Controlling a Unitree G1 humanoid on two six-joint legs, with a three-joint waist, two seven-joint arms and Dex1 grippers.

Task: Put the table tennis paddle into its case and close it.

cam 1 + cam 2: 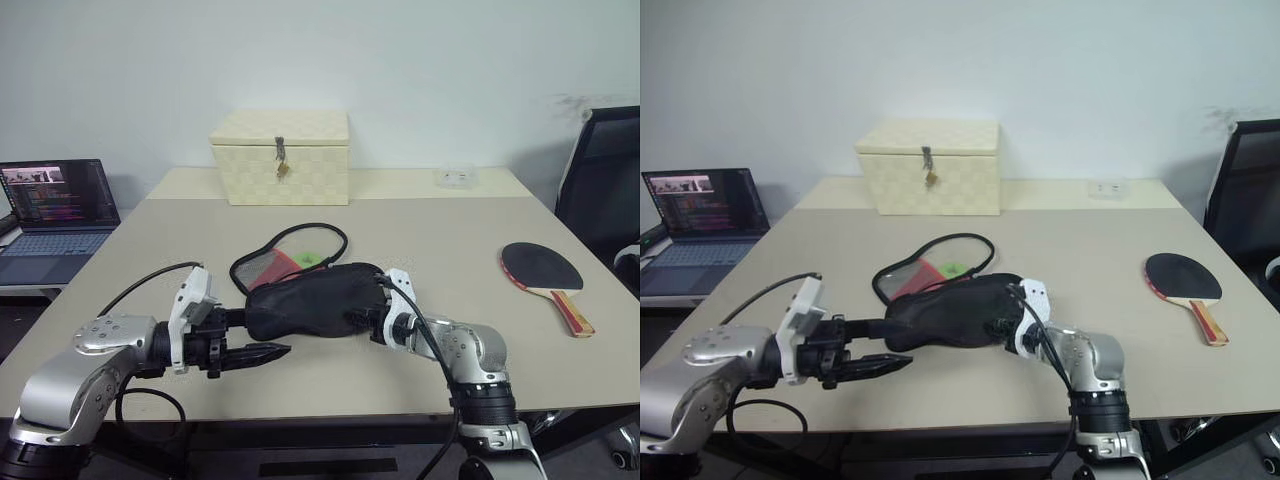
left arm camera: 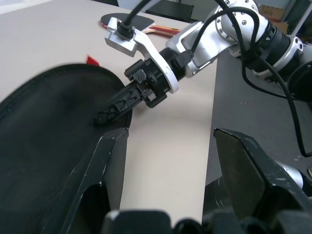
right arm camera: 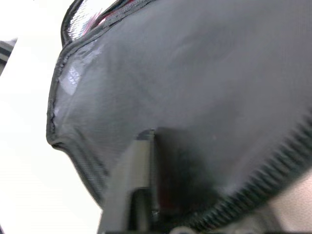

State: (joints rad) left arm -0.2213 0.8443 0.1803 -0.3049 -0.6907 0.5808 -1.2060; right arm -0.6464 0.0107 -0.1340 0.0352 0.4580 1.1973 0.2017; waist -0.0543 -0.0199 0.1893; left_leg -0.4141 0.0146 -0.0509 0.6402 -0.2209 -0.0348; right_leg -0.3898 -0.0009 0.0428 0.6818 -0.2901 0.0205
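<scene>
Both tools [image 1: 262,338] [image 1: 362,312] flank the case [image 1: 310,298] (paddle [image 1: 545,274] apart).

Both arms are silver-grey metal with rounded joint housings and black ribbed collars at the wrists. A white bracket carrying a small camera sits atop each wrist, fed by a looping black cable. The left gripper [image 1: 262,352] and right gripper [image 2: 109,110] have black fingers with a lattice pattern.
</scene>
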